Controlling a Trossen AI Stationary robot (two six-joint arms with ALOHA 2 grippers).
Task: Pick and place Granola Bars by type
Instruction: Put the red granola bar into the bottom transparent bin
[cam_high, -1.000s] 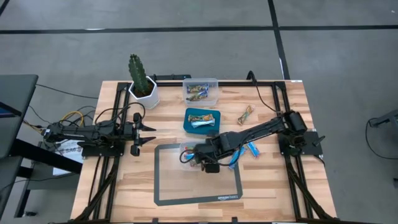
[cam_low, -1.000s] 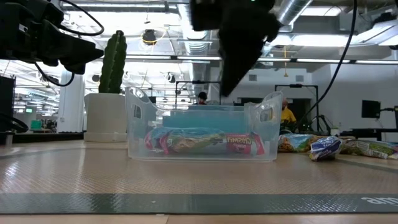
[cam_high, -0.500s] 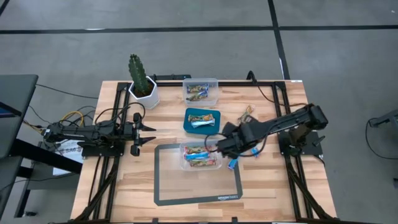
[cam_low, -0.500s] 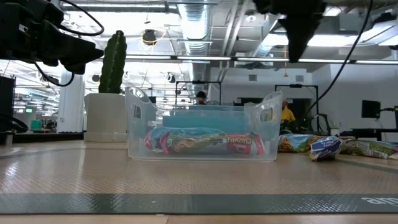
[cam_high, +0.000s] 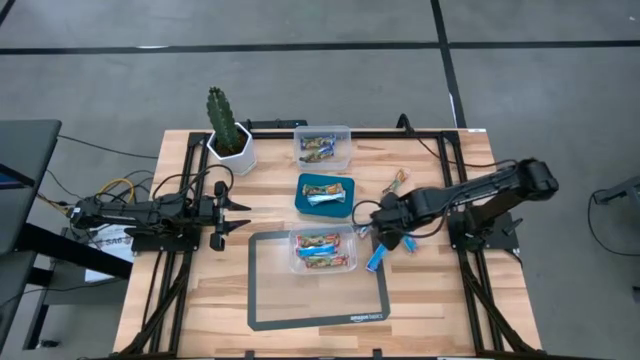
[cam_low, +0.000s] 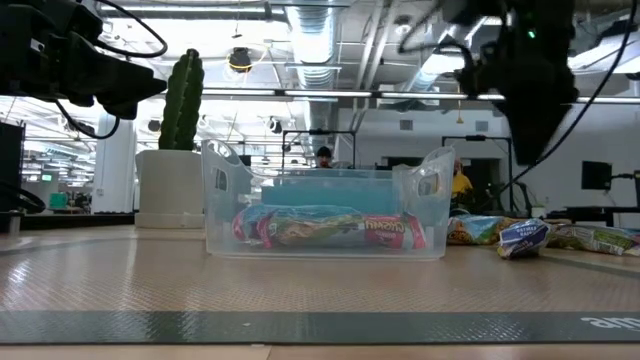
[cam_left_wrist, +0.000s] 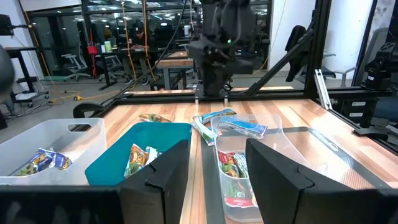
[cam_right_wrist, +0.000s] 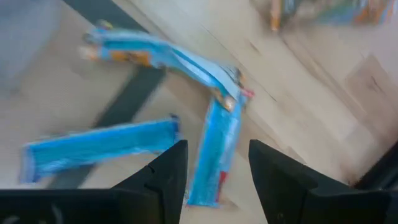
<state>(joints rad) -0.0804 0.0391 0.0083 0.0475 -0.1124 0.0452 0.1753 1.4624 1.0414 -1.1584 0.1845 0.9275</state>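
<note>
My right gripper (cam_high: 382, 228) hangs open over three loose blue bars (cam_right_wrist: 217, 155) lying flat on the wood just right of the mat, and it touches none of them. One blue bar (cam_high: 377, 258) overlaps the mat's edge. A tan bar (cam_high: 395, 183) lies farther back on the table. The clear bin (cam_high: 322, 250) on the mat holds several bars. A teal bin (cam_high: 327, 192) and a second clear bin (cam_high: 322, 147) behind it also hold bars. My left gripper (cam_high: 235, 215) waits open at the table's left side.
A potted cactus (cam_high: 228, 125) stands at the far left corner. The grey mat (cam_high: 262, 300) has bare room in front of the clear bin. Black frame rails (cam_high: 455, 160) run along both table sides. People are in the room beyond the table (cam_low: 460, 185).
My right gripper has swung from above the clear bin on the mat toward the table's right, and it now hangs over the loose blue bars. The bars in that bin, hidden by the arm a second ago, now show. The left arm has kept still.
</note>
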